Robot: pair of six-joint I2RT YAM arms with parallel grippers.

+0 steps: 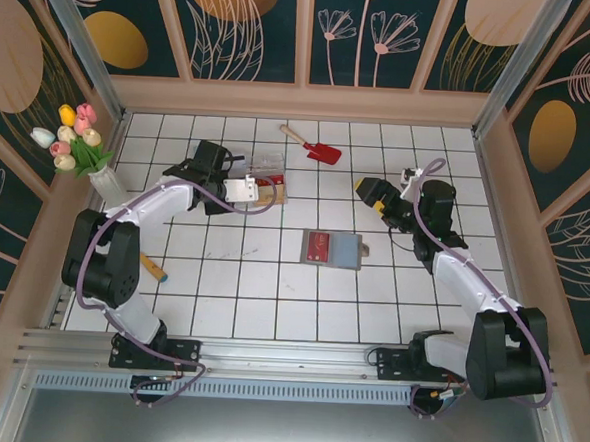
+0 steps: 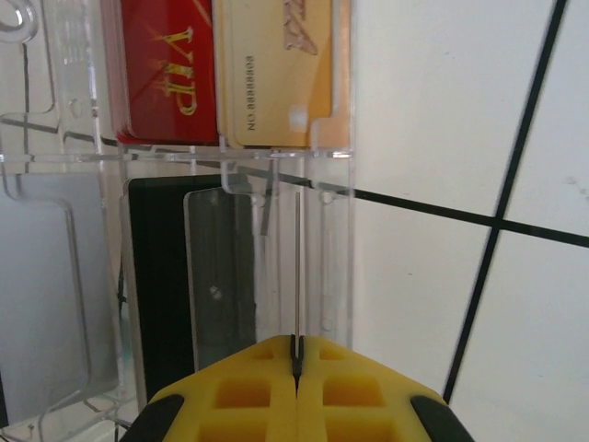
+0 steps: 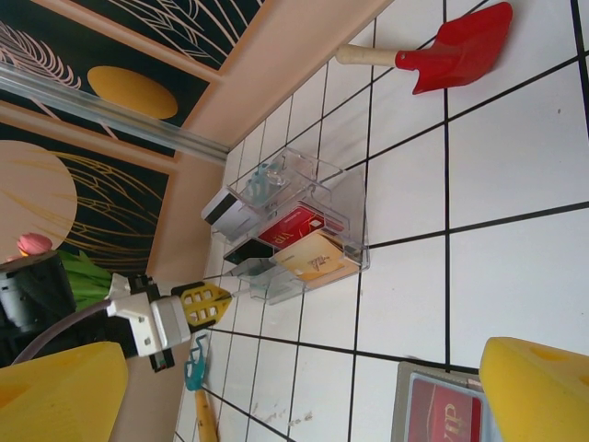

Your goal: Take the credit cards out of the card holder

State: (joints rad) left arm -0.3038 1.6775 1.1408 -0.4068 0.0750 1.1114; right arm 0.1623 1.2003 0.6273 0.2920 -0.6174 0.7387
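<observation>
**A:** Entry one, card holder (image 1: 345, 251). Where is it?

**B:** Open and flat on the tiled table (image 1: 270, 310), about mid-table, long axis running left to right. One red card (image 1: 321, 246) sits in its left panel. The right panel shows grey-blue only.

**A:** Entry two, right gripper (image 1: 374, 196). State and bearing?

**B:** Jaws spread wide, nothing between them. The holder lies just to the near left of it. In its own wrist view the holder's corner and the red card sit at the bottom edge, between the two yellow fingers.

**A:** Entry three, left gripper (image 2: 296, 354)?

**B:** Jaws pressed together on a thin card (image 2: 299, 267), seen edge-on, colour not to be told. It hangs over the clear tray (image 1: 266, 164), far and left of the holder. The tray holds a red VIP card (image 2: 170, 69), an orange-yellow card (image 2: 276, 74) and a black card (image 2: 156, 276).

**A:** Which arm for the holder's card?

**B:** Probably the right arm, since it is nearer and free. It would need to travel near-left and down. I cannot tell which edge of the card stands clear of its slot.
</observation>
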